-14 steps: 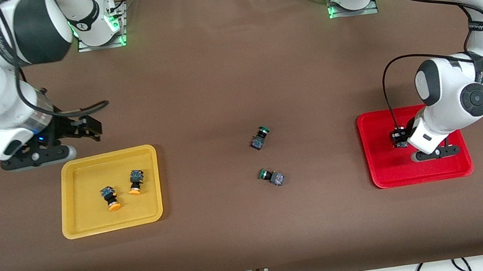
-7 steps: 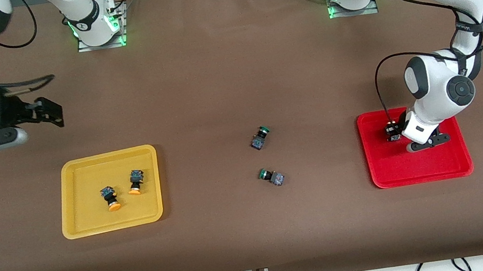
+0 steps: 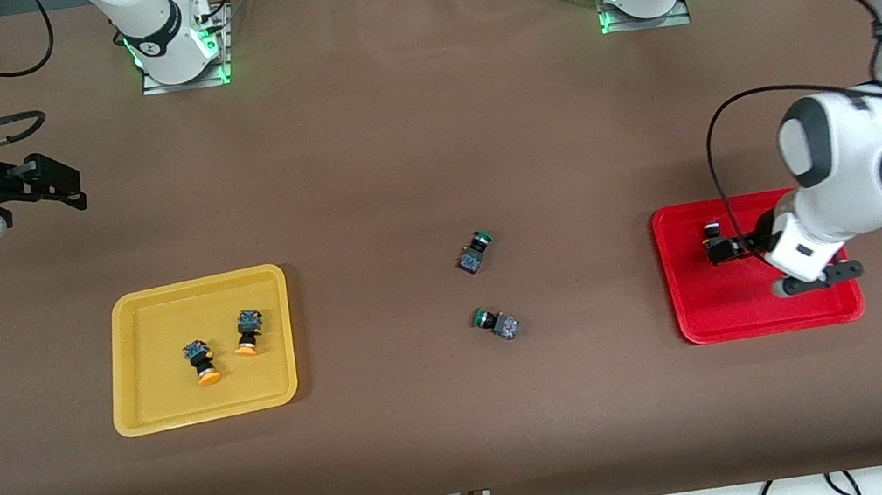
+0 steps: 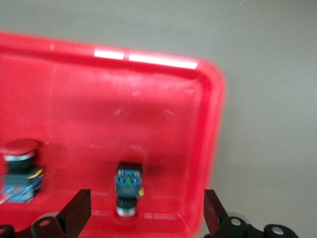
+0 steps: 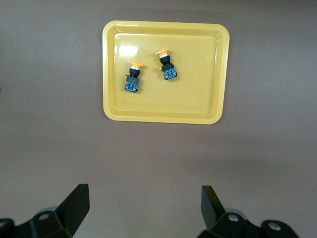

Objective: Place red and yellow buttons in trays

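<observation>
A: Brown matte worktop (image 3: 391, 158), cables along the near edge. Going from the right arm's end: right end effector (image 5: 143, 210) up over bare surface, fingers spread wide, nothing in them. That arm just waits.

B: Trays?

A: Shallow yellow plastic tray (image 3: 138, 402) holds both dark-bodied switches with yellow-orange caps (image 3: 199, 361) (image 3: 247, 333), lying on their sides, just apart. Mid-worktop, two green-capped switches (image 3: 475, 251) (image 3: 497, 323), not ours.

B: Red side?

A: Shallow red plastic tray (image 4: 208, 124) holds one red-capped switch (image 4: 20, 168) lying on its side and a second dark switch (image 4: 128, 186) tipped over, cap unclear. Left end effector (image 4: 143, 210) hangs over them, released, fingers apart.

B: Handling?

A: Probably light, rigid, hard plastic. The round caps look slippery, so I'd pinch the blocky body's flat sides. Task looks about finished.
</observation>
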### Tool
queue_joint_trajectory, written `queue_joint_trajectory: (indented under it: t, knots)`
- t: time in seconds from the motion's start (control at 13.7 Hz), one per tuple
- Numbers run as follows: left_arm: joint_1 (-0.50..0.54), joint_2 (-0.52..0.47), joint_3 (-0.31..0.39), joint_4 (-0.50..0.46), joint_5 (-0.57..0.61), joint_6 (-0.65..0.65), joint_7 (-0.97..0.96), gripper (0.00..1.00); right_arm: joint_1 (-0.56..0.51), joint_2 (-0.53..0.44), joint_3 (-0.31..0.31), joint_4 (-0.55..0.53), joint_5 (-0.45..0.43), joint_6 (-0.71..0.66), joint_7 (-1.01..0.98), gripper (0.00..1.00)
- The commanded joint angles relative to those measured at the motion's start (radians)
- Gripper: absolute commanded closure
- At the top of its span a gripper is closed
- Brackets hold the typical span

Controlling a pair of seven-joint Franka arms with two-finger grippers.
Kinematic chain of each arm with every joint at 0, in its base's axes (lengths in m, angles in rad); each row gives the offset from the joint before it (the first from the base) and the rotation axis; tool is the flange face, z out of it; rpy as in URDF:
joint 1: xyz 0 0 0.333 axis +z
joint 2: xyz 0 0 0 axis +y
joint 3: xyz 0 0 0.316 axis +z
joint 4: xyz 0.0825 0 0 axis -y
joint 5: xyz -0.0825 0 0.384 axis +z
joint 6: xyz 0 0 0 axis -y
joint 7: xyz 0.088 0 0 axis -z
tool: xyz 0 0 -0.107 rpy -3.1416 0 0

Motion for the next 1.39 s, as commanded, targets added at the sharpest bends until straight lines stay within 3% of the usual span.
queue_joint_trajectory:
  t: [0.0,0.22,0.44,0.58,0.73,0.95,1.1,1.31]
  knots:
    - [0.000,0.035,0.003,0.234,0.006,-0.222,-0.006,0.00,-0.025,-0.032,0.024,-0.031,0.020,-0.009,-0.019,0.00]
    - [0.004,0.027,0.005,0.365,0.005,-0.388,-0.009,0.00,-0.025,-0.032,0.027,-0.007,0.016,-0.009,-0.002,0.00]
    - [0.009,-0.014,0.017,0.403,0.005,-0.511,-0.011,0.00,-0.026,-0.019,0.024,0.031,0.016,0.001,-0.022,0.00]
    - [0.010,-0.108,0.026,0.365,0.006,-0.525,-0.011,0.00,-0.025,0.020,0.024,0.081,0.002,0.001,-0.022,0.00]
    - [0.006,-0.241,0.039,0.234,0.051,-0.528,-0.006,0.00,-0.029,0.034,0.021,0.084,-0.018,0.009,-0.022,0.00]
    - [0.001,-0.364,0.037,0.062,0.065,-0.517,-0.011,0.00,-0.026,0.035,0.021,0.096,-0.018,0.012,-0.020,0.00]
    - [-0.008,-0.398,0.031,0.009,0.071,-0.488,-0.009,0.00,-0.025,0.038,0.021,0.095,-0.012,0.004,-0.007,0.00]
    - [-0.008,-0.397,-0.017,0.014,0.137,-0.485,-0.007,0.00,-0.023,0.038,0.024,0.096,-0.017,0.012,-0.019,0.00]
